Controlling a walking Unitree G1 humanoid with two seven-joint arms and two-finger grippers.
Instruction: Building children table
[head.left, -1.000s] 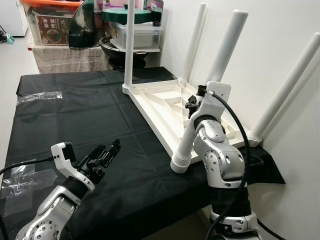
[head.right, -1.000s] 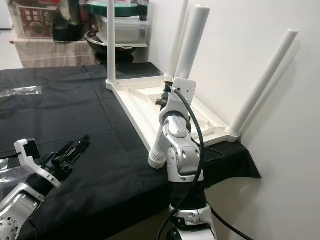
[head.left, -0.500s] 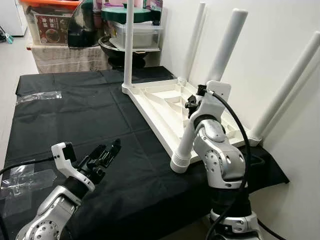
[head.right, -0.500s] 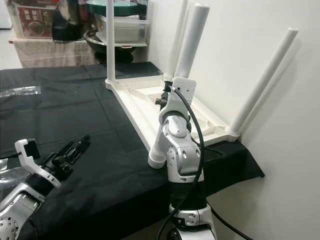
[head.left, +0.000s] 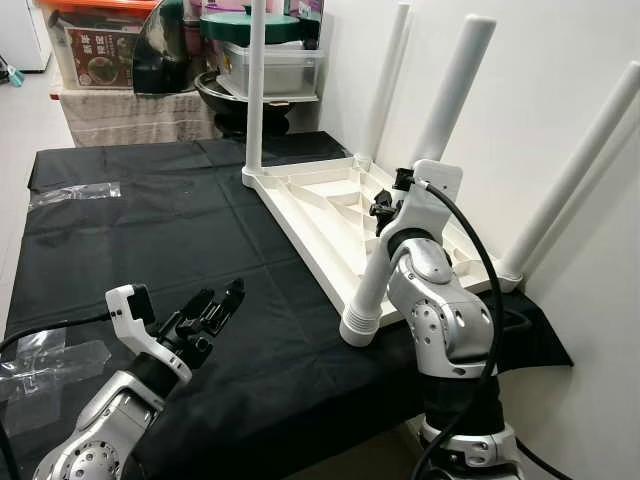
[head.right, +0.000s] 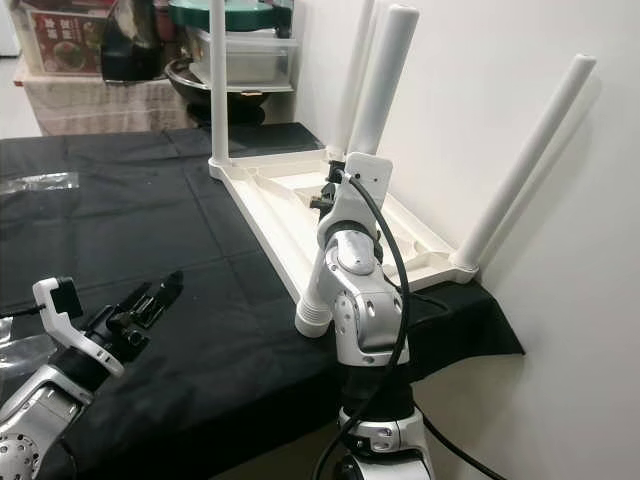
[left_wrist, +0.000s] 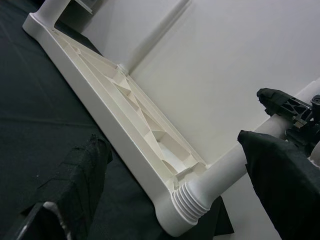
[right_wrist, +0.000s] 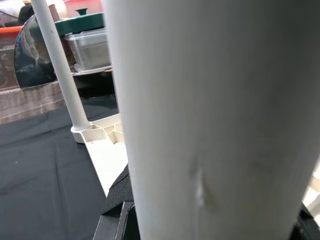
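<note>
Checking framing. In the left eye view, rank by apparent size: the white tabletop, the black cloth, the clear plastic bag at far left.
1. black cloth, largest.
2. white tabletop, lying upside down on it.
3. clear plastic bag, smallest, though it lies nearer the camera, so it is not shrunk by distance.

right pincer (head.left: 385, 207): fingers around the near leg (head.left: 420, 150).
far leg (head.left: 256, 85): top cut off by the frame edge.
</note>
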